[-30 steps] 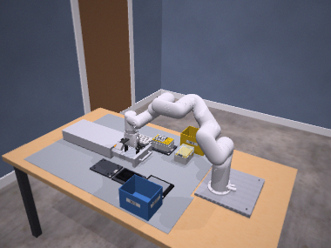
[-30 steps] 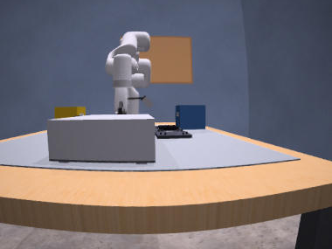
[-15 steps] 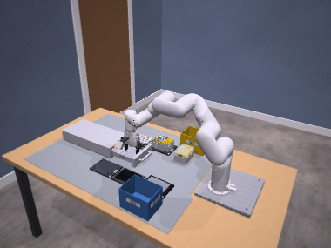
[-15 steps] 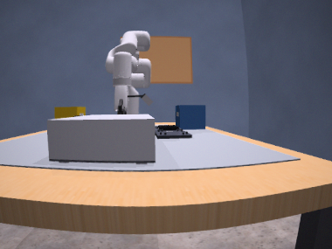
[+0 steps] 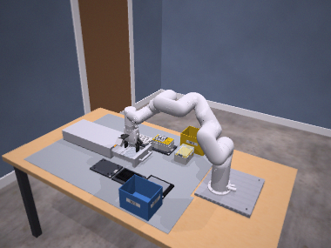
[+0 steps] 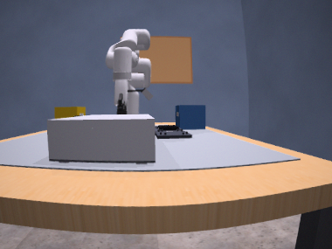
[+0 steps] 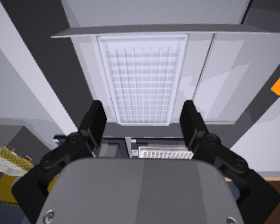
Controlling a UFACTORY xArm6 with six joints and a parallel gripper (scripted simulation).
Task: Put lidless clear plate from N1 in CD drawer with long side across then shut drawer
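The clear plate lies flat in the open drawer of the grey cooler CD, its long side running across the drawer in the left-hand place. My gripper is open and empty, just above the plate by the drawer's side wall, with the fingers apart from the plate's near end. In the top view the gripper hangs over the pulled-out drawer. In the exterior view the cooler's housing hides the drawer. An orange patch shows at the right edge of the wrist view.
A blue bin stands at the front of the mat, a yellow bin by the arm. A tip box and a small rack sit right of the drawer. Black work nests lie in front of the cooler.
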